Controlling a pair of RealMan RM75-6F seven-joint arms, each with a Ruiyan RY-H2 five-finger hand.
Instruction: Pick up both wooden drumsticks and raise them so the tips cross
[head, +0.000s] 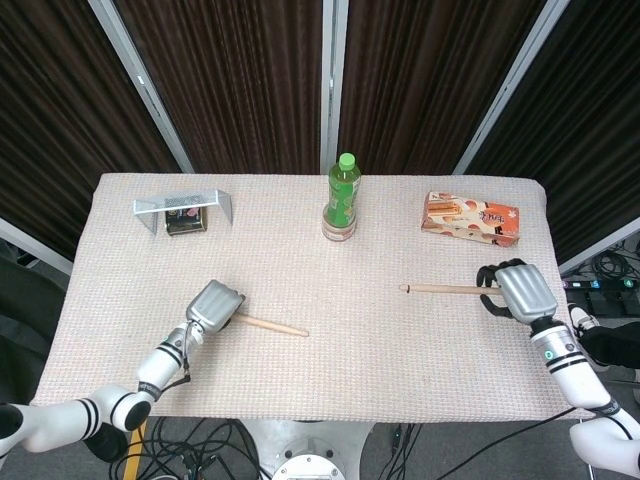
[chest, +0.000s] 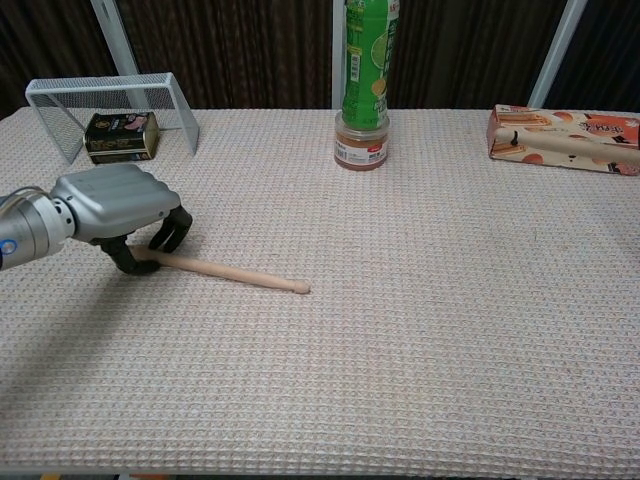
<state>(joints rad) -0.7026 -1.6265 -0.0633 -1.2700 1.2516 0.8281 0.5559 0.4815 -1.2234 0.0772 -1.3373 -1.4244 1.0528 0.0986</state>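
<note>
It looks like a robot test room, with dark curtains (head: 240, 80), metal poles (head: 140, 80) and wires (head: 200, 455) under the table (head: 400, 360)

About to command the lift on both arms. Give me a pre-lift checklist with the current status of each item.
1. Left hand on its drumstick: ok, fingers curl around the butt end.
2. Left grasp fully closed: cannot tell, the hand body hides the contact; the stick lies flat on the table.
3. Right hand on its drumstick: ok in the head view, at the butt end; the chest view does not show it.
4. Right grasp closed: cannot tell.
5. Bottle stands between and behind the sticks: ok, apart from both.
6. Snack box near the right hand: ok, apart from the stick.
</note>
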